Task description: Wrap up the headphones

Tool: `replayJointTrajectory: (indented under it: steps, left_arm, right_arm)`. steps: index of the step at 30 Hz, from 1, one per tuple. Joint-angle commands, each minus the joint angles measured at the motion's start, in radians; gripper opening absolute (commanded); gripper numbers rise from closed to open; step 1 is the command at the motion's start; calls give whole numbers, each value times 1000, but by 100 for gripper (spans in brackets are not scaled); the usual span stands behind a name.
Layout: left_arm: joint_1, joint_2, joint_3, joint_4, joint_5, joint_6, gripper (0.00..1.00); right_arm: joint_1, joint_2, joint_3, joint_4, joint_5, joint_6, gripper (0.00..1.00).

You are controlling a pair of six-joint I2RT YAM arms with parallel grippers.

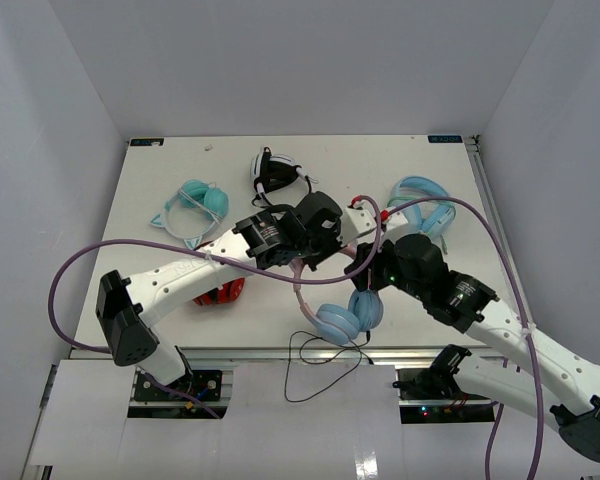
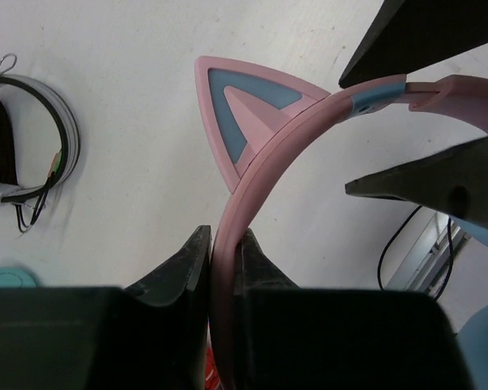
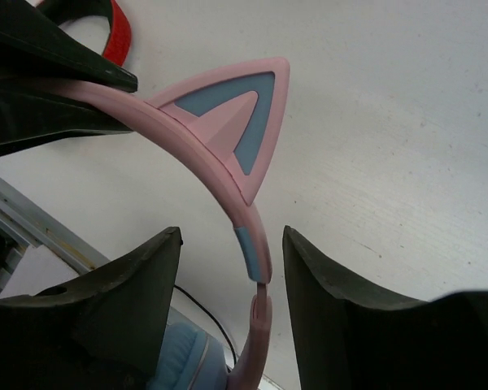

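The headphones [image 1: 338, 320], with a pink cat-eared headband [image 2: 309, 122] and light blue ear cups [image 3: 187, 357], hang upright near the table's front edge. Their thin black cable [image 1: 320, 362] trails over that edge. My left gripper [image 2: 224, 236] is shut on the headband just below one cat ear [image 2: 244, 114]. In the top view the left gripper [image 1: 313, 260] sits above the cups. My right gripper [image 3: 232, 231] is open; its jaws stand on either side of the band's other end, near the slider joint, without touching it. The right gripper [image 1: 365, 278] is just right of the band.
A teal pair with a white band [image 1: 195, 205] lies at the back left. A black and white pair [image 1: 273, 170] is at the back middle and an all-blue pair [image 1: 425, 205] at the right. A red pair [image 1: 220, 292] lies under the left arm. Purple arm cables [image 1: 80, 270] loop across.
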Motion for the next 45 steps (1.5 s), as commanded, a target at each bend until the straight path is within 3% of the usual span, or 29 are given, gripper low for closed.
replayJointTrajectory:
  steps: [1, 7, 13, 18, 24, 32, 45]
  left_arm:
    - [-1, -74, 3, 30, -161, -105, 0]
    - [-1, -101, -27, 83, -392, -203, 0]
    - [6, -170, 19, 56, -741, -325, 0]
    - [6, -269, 130, 22, -701, -451, 0]
    - [6, -307, 223, -66, -640, -549, 0]
    - [6, -410, 158, -16, -606, -581, 0]
    - [6, -531, 65, 82, -390, -639, 0]
  right_arm:
    - [6, -34, 110, 73, 22, -6, 67]
    - [5, -76, 233, -12, 57, -62, 74]
    - [7, -218, 218, 38, -86, -129, 78]
    - [7, -334, 95, 188, -276, -199, 78]
    - [6, -375, -85, 439, -400, -234, 80]
    - [6, -320, -253, 679, -457, -230, 81]
    - [18, -213, -397, 970, -567, -222, 79]
